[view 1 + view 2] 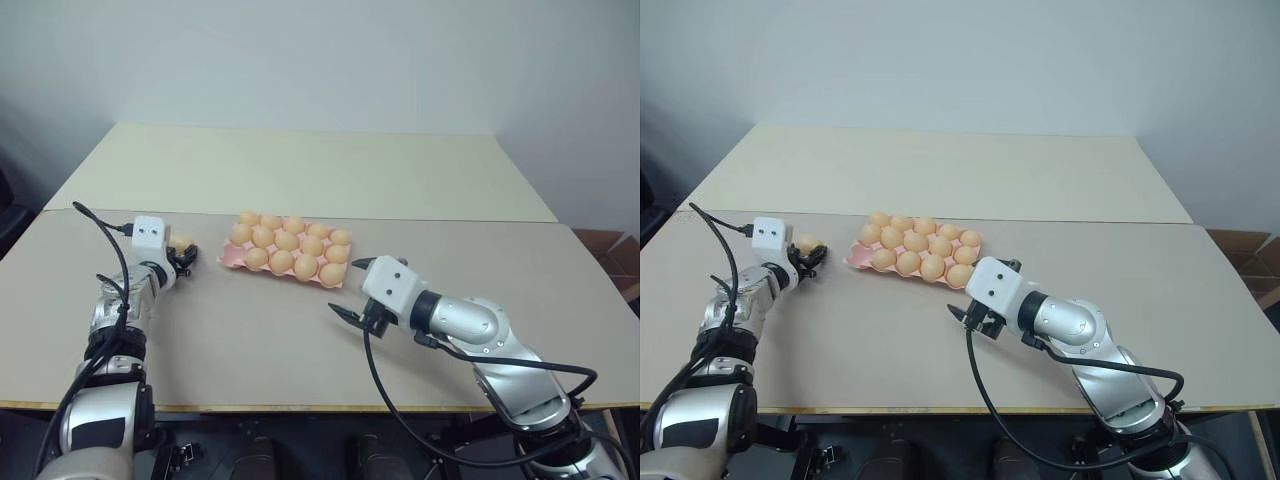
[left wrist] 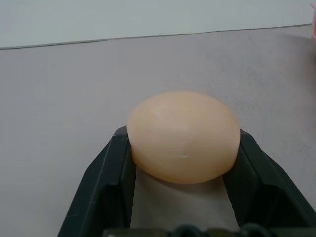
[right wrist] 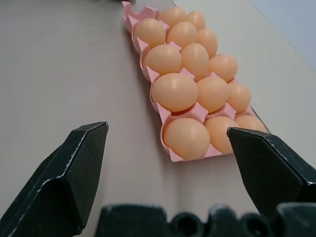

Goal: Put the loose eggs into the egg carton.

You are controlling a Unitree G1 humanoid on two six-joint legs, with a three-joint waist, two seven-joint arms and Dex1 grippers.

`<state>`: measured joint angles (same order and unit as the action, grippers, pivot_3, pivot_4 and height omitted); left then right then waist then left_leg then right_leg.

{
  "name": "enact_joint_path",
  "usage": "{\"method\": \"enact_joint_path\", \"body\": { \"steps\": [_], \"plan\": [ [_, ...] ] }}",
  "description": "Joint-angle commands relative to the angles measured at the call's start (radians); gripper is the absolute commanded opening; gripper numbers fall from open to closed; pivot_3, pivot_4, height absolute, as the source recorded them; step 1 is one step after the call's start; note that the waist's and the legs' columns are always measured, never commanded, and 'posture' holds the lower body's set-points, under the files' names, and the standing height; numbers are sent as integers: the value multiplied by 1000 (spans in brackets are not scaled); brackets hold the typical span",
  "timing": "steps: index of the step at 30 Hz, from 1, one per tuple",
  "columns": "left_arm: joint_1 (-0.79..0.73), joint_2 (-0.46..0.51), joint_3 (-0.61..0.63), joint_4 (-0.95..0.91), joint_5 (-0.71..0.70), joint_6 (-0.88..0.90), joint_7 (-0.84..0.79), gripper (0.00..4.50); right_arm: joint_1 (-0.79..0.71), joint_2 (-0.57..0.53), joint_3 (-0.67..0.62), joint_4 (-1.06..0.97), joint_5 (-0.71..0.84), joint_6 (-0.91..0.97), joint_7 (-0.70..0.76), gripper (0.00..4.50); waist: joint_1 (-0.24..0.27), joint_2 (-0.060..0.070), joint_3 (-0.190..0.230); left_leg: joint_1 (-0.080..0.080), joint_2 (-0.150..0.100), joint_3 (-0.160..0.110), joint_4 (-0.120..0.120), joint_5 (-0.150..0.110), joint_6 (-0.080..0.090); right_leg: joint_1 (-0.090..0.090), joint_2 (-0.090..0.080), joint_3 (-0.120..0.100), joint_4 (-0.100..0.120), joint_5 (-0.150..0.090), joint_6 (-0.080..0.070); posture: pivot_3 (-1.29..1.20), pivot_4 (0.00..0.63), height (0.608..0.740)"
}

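Pale wall behind; two beige counter slabs set end to end, the seam running across behind the carton.

Item 1: egg carton, pale pink moulded tray, scalloped edge, lidless. Lies flat near the middle of the nearer slab, slightly askew. All cups but the near left corner one are filled with light orange-tan eggs in three rows.

Item 2: loose egg, same orange-tan, resting on the counter to the left of the carton, apart from it. It sits between the two black fingers of the left gripper; jaws closed against its sides, egg clamped low on the surface.

Item 3: right gripper, just beside the carton's near right corner, clear of it. Jaws spread wide, nothing between them; the right wrist view looks along the carton's rows.
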<state>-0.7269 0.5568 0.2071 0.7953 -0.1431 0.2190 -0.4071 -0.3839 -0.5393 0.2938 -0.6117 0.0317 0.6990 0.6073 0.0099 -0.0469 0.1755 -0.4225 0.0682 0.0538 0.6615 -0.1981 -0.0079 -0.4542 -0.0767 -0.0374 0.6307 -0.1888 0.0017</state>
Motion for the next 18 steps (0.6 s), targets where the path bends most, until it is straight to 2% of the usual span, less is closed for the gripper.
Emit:
{"method": "enact_joint_path", "body": {
  "steps": [1,5,11,18],
  "plan": [
    [30,20,16,-130,-22,-11,-31,2193,-14,0,-19,-16,-6,-25,-9,4500,-1,0,0,0,0,0,0,0,0,0,0,0,0,0,0,0,150,740],
    [96,23,35,-314,-80,50,-95,2193,-13,0,-21,-12,-9,-31,-10,4500,-2,0,0,0,0,0,0,0,0,0,0,0,0,0,0,0,150,740],
    [203,41,-24,-570,-121,110,-231,2193,-5,4,-13,-13,-21,-38,-17,4500,-2,0,0,0,0,0,0,0,0,0,0,0,0,0,0,0,150,740],
    [169,16,-68,-545,-100,101,-255,2193,1,14,-6,-17,-32,-37,-31,4500,1,0,0,0,0,0,0,0,0,0,0,0,0,-1,1,0,150,740]
  ]
}}
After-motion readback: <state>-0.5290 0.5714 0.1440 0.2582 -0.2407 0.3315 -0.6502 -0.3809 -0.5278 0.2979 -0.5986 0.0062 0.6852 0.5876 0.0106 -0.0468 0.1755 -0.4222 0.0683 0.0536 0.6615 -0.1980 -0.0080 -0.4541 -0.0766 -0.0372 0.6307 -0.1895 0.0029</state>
